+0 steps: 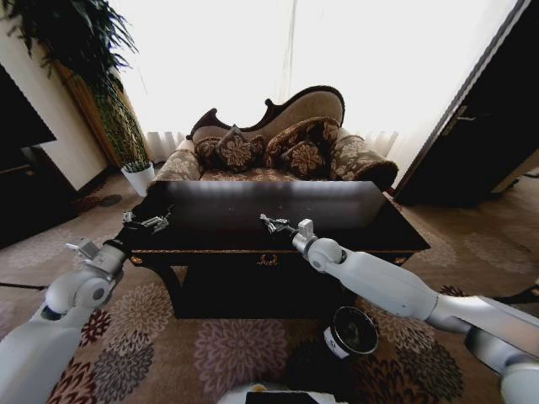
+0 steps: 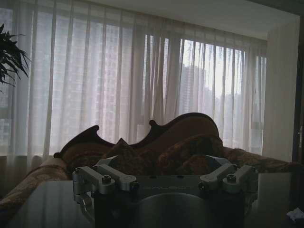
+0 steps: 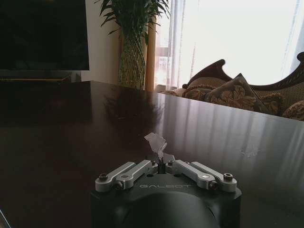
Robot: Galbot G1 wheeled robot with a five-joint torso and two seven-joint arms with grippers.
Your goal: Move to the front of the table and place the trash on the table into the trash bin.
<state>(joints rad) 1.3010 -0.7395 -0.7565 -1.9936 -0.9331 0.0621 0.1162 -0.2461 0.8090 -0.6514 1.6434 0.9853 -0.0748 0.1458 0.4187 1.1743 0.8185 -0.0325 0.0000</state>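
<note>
while the right gripper (image 3: 163, 161) jaws pinch a clear plastic piece (image 3: 156, 141), the left gripper (image 2: 164, 164) gapes wide.

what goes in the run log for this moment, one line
right gripper shut on clear plastic over table | left gripper open | bin on floor

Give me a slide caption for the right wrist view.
Right gripper shut on a clear plastic scrap just above the dark table.
</note>
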